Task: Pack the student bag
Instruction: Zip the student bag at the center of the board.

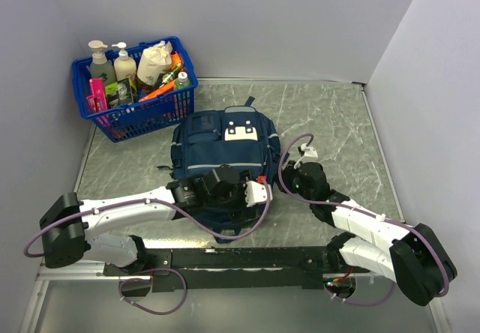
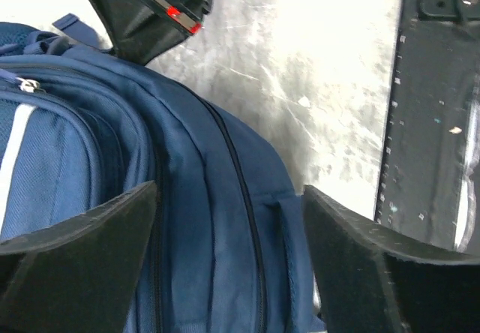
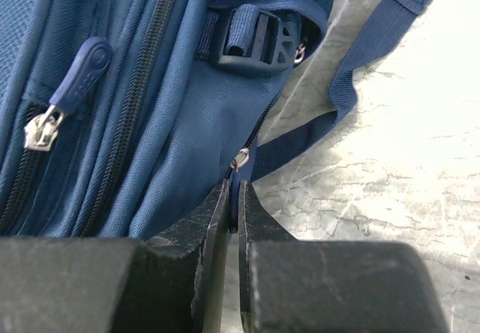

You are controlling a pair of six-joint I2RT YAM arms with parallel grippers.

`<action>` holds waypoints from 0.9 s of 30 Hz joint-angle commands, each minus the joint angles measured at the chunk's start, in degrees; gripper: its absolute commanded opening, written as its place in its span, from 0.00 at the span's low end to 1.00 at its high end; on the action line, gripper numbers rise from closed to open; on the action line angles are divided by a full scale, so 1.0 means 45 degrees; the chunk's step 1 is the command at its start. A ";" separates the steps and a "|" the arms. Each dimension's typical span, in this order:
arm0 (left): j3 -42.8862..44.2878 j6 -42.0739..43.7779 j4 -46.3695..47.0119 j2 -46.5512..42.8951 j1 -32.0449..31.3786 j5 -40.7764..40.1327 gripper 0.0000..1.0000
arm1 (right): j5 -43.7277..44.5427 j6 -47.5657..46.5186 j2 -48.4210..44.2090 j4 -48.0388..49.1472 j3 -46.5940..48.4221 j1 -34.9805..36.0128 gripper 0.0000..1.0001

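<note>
The student bag (image 1: 225, 142), a navy backpack with a white patch, lies flat in the middle of the table. My left gripper (image 1: 251, 194) hovers over its near right edge. In the left wrist view that gripper (image 2: 229, 258) is open, its pads wide apart over the bag's blue fabric (image 2: 187, 198) and a closed zipper line, with nothing between them. My right gripper (image 1: 275, 177) reaches in from the right at the same corner. In the right wrist view it (image 3: 233, 205) is shut on a blue zipper pull (image 3: 235, 187) below a small metal ring (image 3: 240, 157).
A blue plastic basket (image 1: 135, 115) with bottles and several packets stands at the back left. A loose bag strap (image 3: 352, 85) trails over the marble tabletop. The black mounting rail (image 2: 435, 123) runs along the near edge. Grey walls enclose the table.
</note>
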 commanded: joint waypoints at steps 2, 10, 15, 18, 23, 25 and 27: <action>0.0135 0.0191 0.1664 0.0777 -0.0097 -0.1440 0.74 | -0.1083 0.0187 -0.0625 0.1258 -0.0018 0.0016 0.00; 0.2237 0.0778 0.1139 0.1167 -0.0801 -0.2200 0.50 | -0.1084 0.0207 -0.1075 0.1083 -0.0488 0.0016 0.00; 0.2967 0.1481 0.1408 0.1344 -0.0801 -0.3253 0.45 | -0.1123 0.0245 -0.1095 0.1161 -0.0547 -0.0004 0.00; 0.2617 0.1774 0.1548 0.1364 -0.0724 -0.3628 0.46 | -0.1142 0.0304 -0.1114 0.1259 -0.0527 -0.0004 0.00; 0.1133 0.2087 0.2289 0.1306 -0.0684 -0.3744 0.54 | -0.1240 0.0362 -0.1251 0.1220 -0.0469 -0.0023 0.00; 0.0820 0.2340 0.2932 0.1324 -0.0548 -0.3900 0.55 | -0.1318 0.0363 -0.1329 0.1239 -0.0488 -0.0023 0.00; 0.0760 0.2478 0.3090 0.1441 -0.0236 -0.4017 0.62 | -0.1338 0.0363 -0.1388 0.1200 -0.0469 -0.0004 0.00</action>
